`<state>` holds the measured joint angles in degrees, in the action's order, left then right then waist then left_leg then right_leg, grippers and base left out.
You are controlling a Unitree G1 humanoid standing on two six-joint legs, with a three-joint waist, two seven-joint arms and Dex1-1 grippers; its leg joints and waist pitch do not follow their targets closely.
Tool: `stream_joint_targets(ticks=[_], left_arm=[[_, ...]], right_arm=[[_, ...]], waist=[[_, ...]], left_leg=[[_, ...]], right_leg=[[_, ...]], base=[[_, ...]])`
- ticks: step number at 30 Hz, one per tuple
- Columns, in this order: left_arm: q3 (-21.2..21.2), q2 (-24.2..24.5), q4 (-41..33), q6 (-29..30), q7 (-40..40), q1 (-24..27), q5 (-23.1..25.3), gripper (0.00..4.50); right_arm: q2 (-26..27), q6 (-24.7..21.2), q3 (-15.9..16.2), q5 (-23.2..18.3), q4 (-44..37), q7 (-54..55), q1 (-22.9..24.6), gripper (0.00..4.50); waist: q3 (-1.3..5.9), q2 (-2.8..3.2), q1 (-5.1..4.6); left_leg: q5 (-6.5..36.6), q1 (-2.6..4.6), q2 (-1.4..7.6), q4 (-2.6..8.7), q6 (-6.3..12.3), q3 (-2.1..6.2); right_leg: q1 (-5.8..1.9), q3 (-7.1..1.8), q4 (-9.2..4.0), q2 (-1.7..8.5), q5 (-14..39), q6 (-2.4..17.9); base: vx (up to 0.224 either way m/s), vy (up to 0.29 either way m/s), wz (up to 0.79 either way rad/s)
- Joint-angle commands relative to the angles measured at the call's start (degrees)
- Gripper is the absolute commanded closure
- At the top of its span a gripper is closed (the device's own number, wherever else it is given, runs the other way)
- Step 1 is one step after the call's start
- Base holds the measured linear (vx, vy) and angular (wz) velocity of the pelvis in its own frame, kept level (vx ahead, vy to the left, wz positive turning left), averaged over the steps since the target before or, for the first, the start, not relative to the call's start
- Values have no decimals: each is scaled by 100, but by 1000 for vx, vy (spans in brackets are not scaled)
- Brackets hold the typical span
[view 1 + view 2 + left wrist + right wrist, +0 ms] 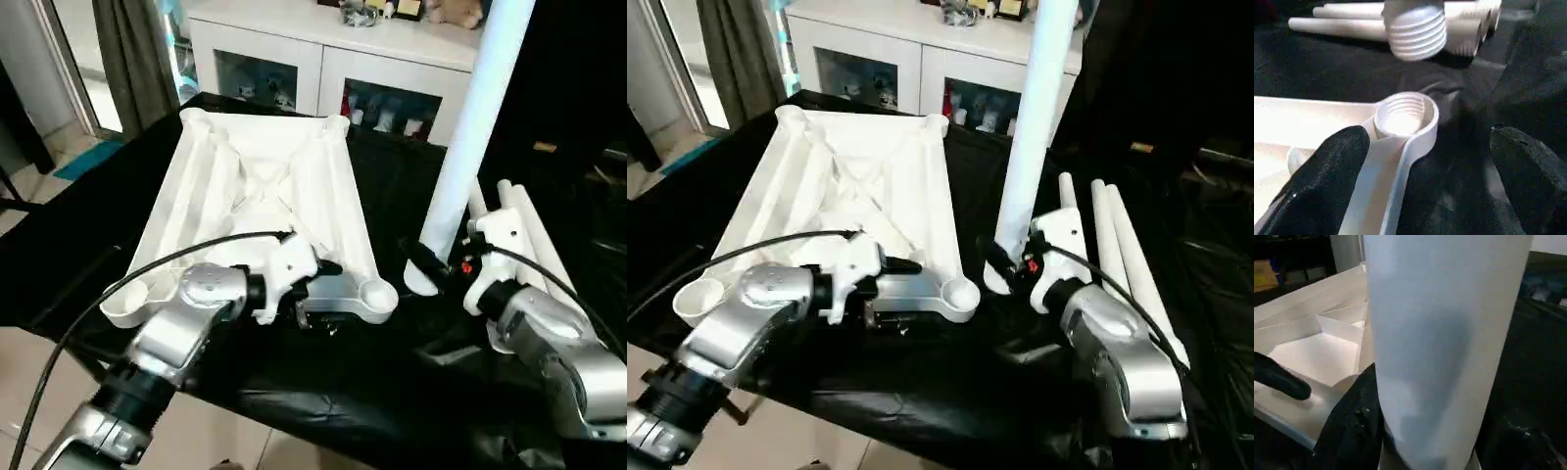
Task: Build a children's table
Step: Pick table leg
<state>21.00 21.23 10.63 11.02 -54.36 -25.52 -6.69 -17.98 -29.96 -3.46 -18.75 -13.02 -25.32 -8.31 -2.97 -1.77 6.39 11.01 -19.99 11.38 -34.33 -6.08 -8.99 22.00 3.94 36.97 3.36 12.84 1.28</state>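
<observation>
Our right pincer (438, 266) holding an upright table leg (470, 147) near the upturned tabletop (260, 186) on the black bench (411, 176), our left pincer (1420, 176) wide by the threaded corner socket (1405, 116), spare legs (1117, 245) lying beside.

A plain white is seen on the tabletop (265, 186), with raised ribs crossing its underside and fine ridges ringing the inside of the corner socket (1403, 115) between the left gripper (1420, 181) fingers. The same white is carried by the leg (1034, 117) between the black fingers of the right gripper (1004, 266), its end banded with threads, and by the spare legs (1117, 245) beyond. Everything is laid on a glossy black sheet (392, 392). Silver is shown on both forearms (549, 338).
</observation>
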Motion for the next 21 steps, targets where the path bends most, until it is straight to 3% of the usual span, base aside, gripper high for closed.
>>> stream_joint_targets(ticks=[1, 2, 5, 6, 7, 8, 9, 10, 11, 12, 13, 14, 15, 16, 17, 18, 19, 20, 21], left_arm=[[-219, -79, -36, -50, 503, 32, 143, 5], [-357, -150, -62, -52, 730, 94, 120, 5], [-1139, -549, -324, -63, 1781, 475, -151, 5], [-1139, -549, -324, -63, 1781, 475, -151, 5], [-1425, -717, -442, 68, 2318, 653, -146, 5], [-1673, -866, -577, 137, 2914, 865, 30, 5], [-1822, -977, -727, 156, 3278, 1063, 150, 5], [-1822, -977, -727, 156, 3278, 1063, 150, 5], [-1853, -1006, -780, 176, 3353, 1120, 183, 5], [-1983, -1159, -1100, 271, 3671, 1413, 335, 5], [-1998, -1216, -1231, 305, 3777, 1511, 365, 5], [-2047, -1270, -1340, 315, 3916, 1570, 410, 5], [-2047, -1270, -1340, 315, 3916, 1570, 410, 5], [-2076, -1304, -1399, 309, 4008, 1597, 438, 5], [-2141, -1328, -1482, 360, 4127, 1629, 466, 5], [-2241, -1357, -1622, 406, 4306, 1696, 483, 5], [-2241, -1357, -1622, 406, 4306, 1696, 483, 5], [-2241, -1357, -1622, 406, 4306, 1696, 483, 5], [-2337, -1401, -1730, 514, 4457, 1750, 457, 5]], right_arm=[[54, -67, -148, -108, -312, 166, 58, 257], [90, -49, -166, -100, -370, 224, 110, 257], [251, -16, -250, -68, -540, 473, 283, 257], [251, -16, -250, -68, -540, 473, 283, 257], [352, 3, -305, -50, -563, 618, 334, 257], [486, 23, -352, -36, -560, 786, 352, 257], [590, 23, -388, -39, -554, 911, 355, 257], [590, 23, -388, -39, -554, 911, 355, 257], [617, 22, -389, -37, -553, 940, 351, 257], [721, 23, -313, -9, -515, 1023, 301, 257], [739, 8, -255, 1, -511, 1036, 280, 257], [730, 5, -163, 36, -509, 1015, 256, 257], [730, 5, -163, 36, -509, 1015, 256, 257], [717, 1, -109, 56, -512, 996, 245, 257], [717, -16, -57, 64, -536, 999, 240, 257], [735, -31, -4, 93, -568, 1014, 247, 257], [735, -31, -4, 93, -568, 1014, 247, 257], [735, -31, -4, 93, -568, 1014, 247, 257], [754, -39, 21, 110, -593, 1031, 260, 257]], waist=[[343, 55, 2], [346, 87, 14], [340, 75, 3], [345, 88, 5], [343, 59, -16], [334, 72, -46], [323, 110, -137], [344, 108, -237], [371, 181, -270], [377, 185, -337], [380, 207, -361], [368, 197, -365], [370, 113, -388], [367, 52, -368], [376, -219, -332], [462, -409, -203], [410, -333, -107], [341, -333, -160], [311, -247, -122]], left_leg=[[865, -26, 150, 410, -22, 30], [842, -27, 141, 408, -5, 33], [809, -55, 134, 398, 55, 26], [813, -61, 135, 392, 49, 26], [849, -46, 162, 412, 42, 42], [921, -29, 187, 423, 8, 54], [1219, 30, 280, 489, 3, 131], [1274, 161, 586, 640, 324, 307], [1198, 240, 792, 712, 532, 421], [1016, 273, 1209, 851, 995, 603], [966, 270, 1299, 889, 1167, 631], [1016, 277, 1344, 900, 1427, 591], [1118, 234, 1217, 836, 1632, 485], [1208, 182, 1029, 724, 1722, 367], [1454, -30, -72, -183, 1557, -185], [1469, -272, -549, -1217, 1261, -270], [1323, -387, -547, -1206, 1127, -226], [1093, -478, -578, -1134, 985, -122], [866, -394, -571, -761, 1091, -30]], right_leg=[[-315, -328, -485, 432, 453, 750], [-320, -327, -485, 431, 453, 759], [-331, -317, -503, 434, 551, 801], [-332, -316, -498, 430, 590, 793], [-311, -296, -482, 385, 665, 751], [-284, -262, -494, 330, 653, 768], [-254, -153, -517, 195, 677, 846], [-204, -55, -411, 143, 365, 1135], [-154, 2, -304, 151, 213, 1290], [-71, 88, -63, 236, 88, 1434], [-42, 130, 35, 258, 91, 1460], [38, 136, 119, 294, 101, 1549], [32, 52, 88, 374, -60, 1850], [21, 6, -22, 388, -129, 2122], [-95, -35, -656, 195, 136, 2676], [-300, -43, -910, 353, 1115, 2315], [-329, -137, -865, 343, 1240, 2068], [-417, -133, -865, 468, 1498, 1019], [-499, -177, -1023, 556, 1637, -339]], base=[[0, 0, 0], [0, 0, 0], [0, 0, 0], [0, 0, 0], [0, 0, 0], [0, 0, 0], [0, 0, 0], [0, 0, 0], [0, 0, 0], [17, -86, 6], [11, -130, 5], [11, -130, 5], [14, -179, 7], [2, -216, 6], [2, -216, 6], [-13, -217, 0], [-28, -204, -5], [-28, -204, -5], [-48, -169, -3]])
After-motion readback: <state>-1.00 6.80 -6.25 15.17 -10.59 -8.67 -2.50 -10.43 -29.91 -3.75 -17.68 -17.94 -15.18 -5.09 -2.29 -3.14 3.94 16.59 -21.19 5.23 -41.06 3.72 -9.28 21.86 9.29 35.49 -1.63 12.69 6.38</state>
